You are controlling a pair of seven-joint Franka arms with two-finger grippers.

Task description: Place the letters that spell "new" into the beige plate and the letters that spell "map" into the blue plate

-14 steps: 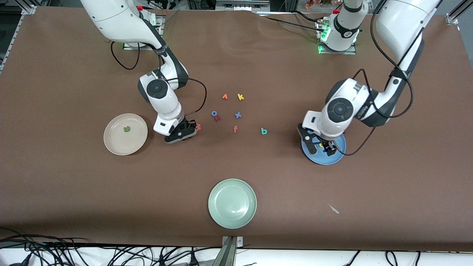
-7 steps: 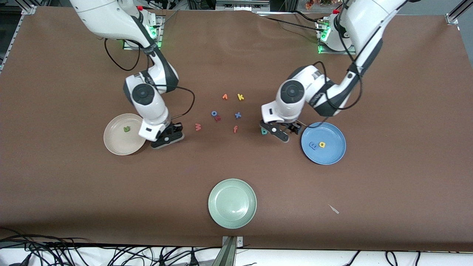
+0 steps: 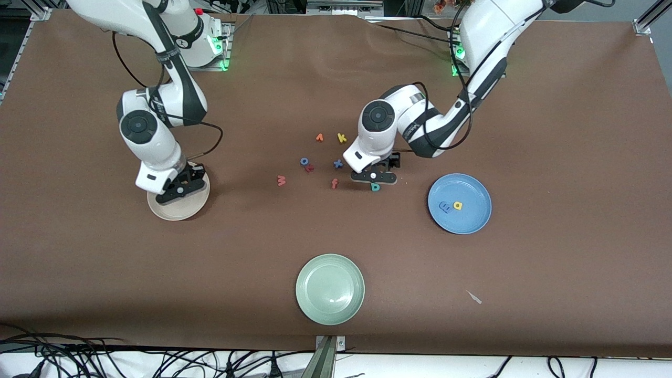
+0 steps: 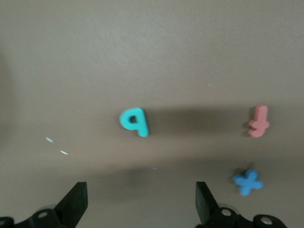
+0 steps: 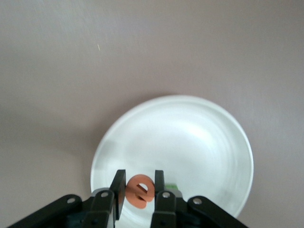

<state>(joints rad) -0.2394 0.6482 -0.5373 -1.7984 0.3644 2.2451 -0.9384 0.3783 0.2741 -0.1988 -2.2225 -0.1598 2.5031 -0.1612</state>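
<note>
1. The right gripper hangs over the round, shallow cream-beige plate, its two fingers clamped on the small orange foam letter e. Carried there, the letter looks ready to be dropped into the plate for "new".
2. A sliver of the small green foam letter n shows in that plate, just beside the held e in the right wrist view.
3. The small pink-red foam letter w lies on the brown table covering, between the beige plate and the loose cluster of letters at mid-table; it appears to be the last of "new" to collect.
4. The left gripper hovers low over the small teal foam letter p, fingers spread wide and empty. In its wrist view the p lies flat between the lines of the two fingertips and a little ahead of them, so a short advance and descent should bracket it.
5. The round, shallow mid-blue plate, toward the left arm's end of the table, holds the small blue foam letter m and the small yellow foam letter a side by side; only the p is missing from "map".
</note>
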